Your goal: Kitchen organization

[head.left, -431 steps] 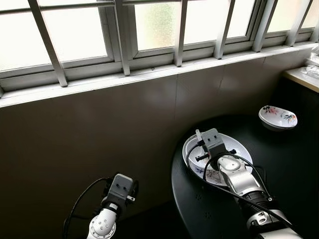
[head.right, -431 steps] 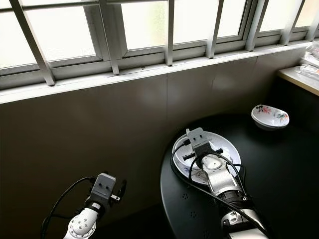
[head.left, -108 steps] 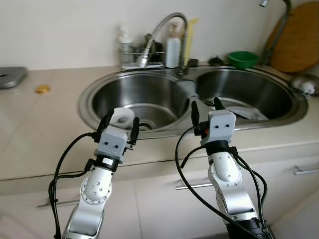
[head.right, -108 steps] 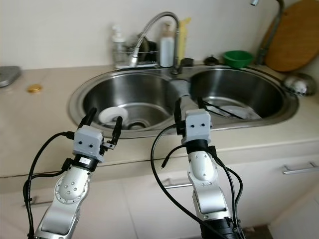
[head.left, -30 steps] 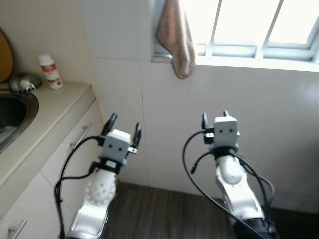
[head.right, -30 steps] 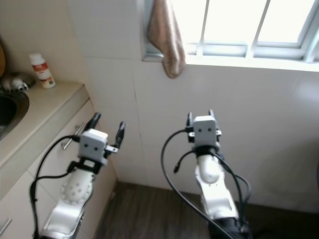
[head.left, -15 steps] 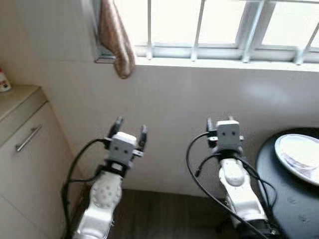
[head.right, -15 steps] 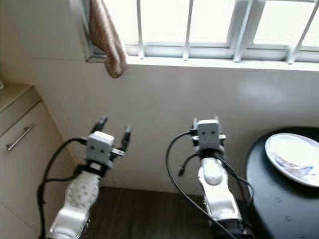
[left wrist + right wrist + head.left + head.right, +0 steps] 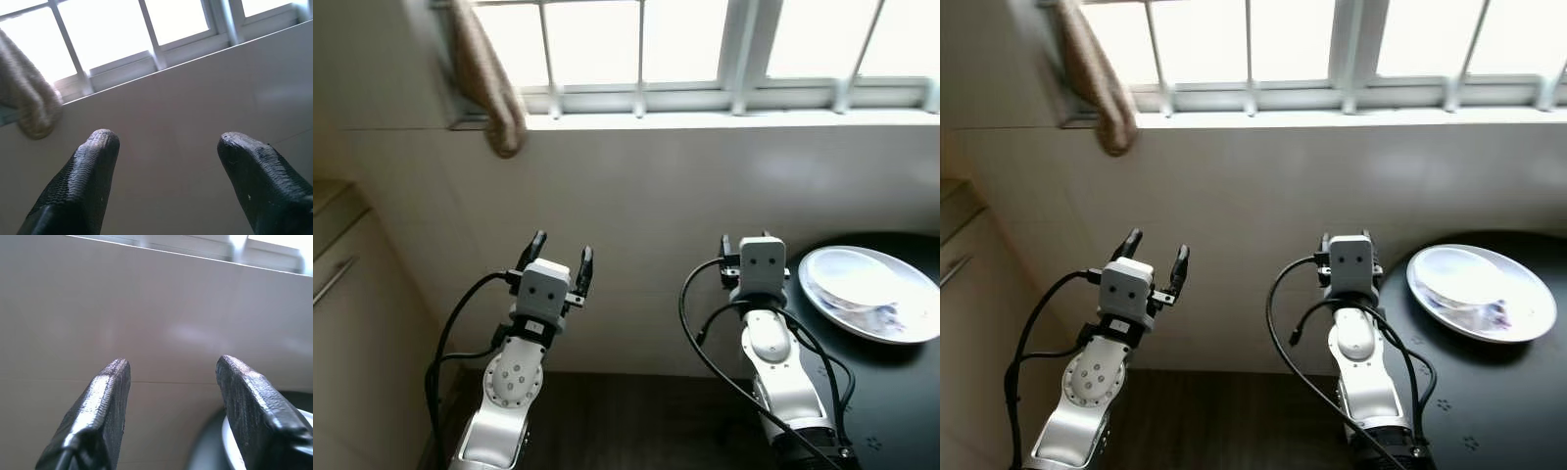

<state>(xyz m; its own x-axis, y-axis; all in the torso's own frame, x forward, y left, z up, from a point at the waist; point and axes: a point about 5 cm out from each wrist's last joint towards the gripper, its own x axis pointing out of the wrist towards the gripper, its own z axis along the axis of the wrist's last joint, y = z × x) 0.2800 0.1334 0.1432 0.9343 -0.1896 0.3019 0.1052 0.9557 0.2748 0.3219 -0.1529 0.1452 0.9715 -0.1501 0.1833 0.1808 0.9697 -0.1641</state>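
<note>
A white plate (image 9: pixel 871 294) with a faint blue pattern lies on a round black table (image 9: pixel 891 392) at the right, below the window. My right gripper (image 9: pixel 745 243) is held up just left of the table edge, open and empty, its fingertips (image 9: pixel 110 382) facing the tiled wall. My left gripper (image 9: pixel 560 251) is raised further left, open with nothing between its fingers (image 9: pixel 95 156). The plate's rim (image 9: pixel 232 450) peeks into the right wrist view.
A white tiled wall (image 9: pixel 636 196) stands ahead under a barred window (image 9: pixel 705 49). A brown towel (image 9: pixel 489 83) hangs from the sill at upper left. A cabinet (image 9: pixel 337 294) with a bar handle is at the far left. Dark wood floor (image 9: pixel 636 421) lies below.
The view has swung right: the towel and cabinet slid left and more of the black table and plate has come into sight. Both grippers stay open.
</note>
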